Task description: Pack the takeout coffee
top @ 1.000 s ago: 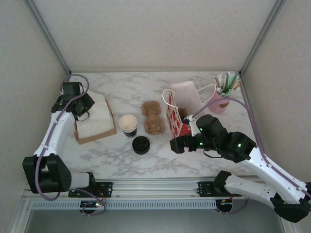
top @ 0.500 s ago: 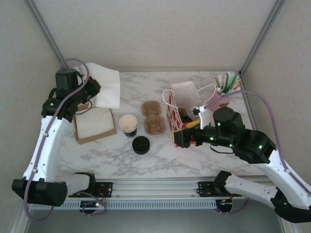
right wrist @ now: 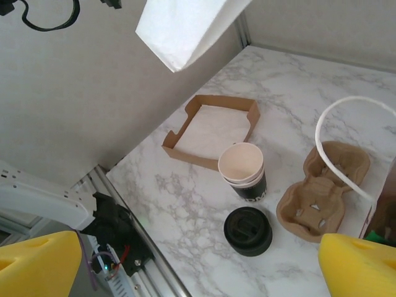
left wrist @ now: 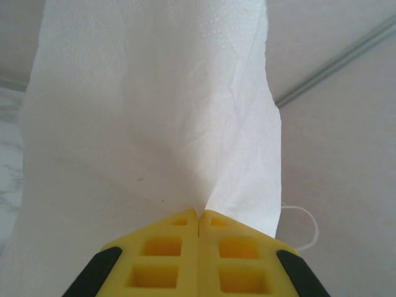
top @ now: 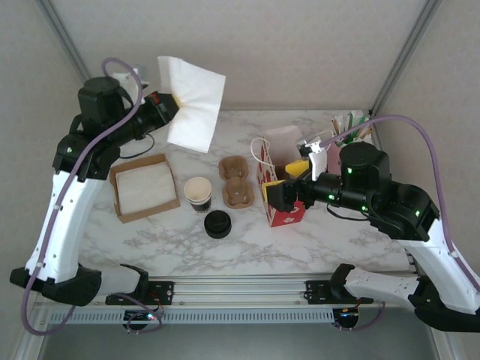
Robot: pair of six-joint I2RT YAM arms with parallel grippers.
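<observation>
Marble worktop (top: 247,247): the left claw (left wrist: 198,218), closed tight, pinches a white napkin (left wrist: 148,111) high at far left, and the right claw (top: 283,178) gapes empty over the paper bag (top: 287,216). I judge the takeout coffee cup in plain view, outside the bag. Lower the napkin into the mouth before releasing.

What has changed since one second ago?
The left gripper, shut on a white paper napkin, lifted it off the brown cardboard tray, up and rightward. The open right gripper rose above the red-and-white paper bag. The lidless paper cup, loose black lid and brown pulp cup carrier stayed put.
</observation>
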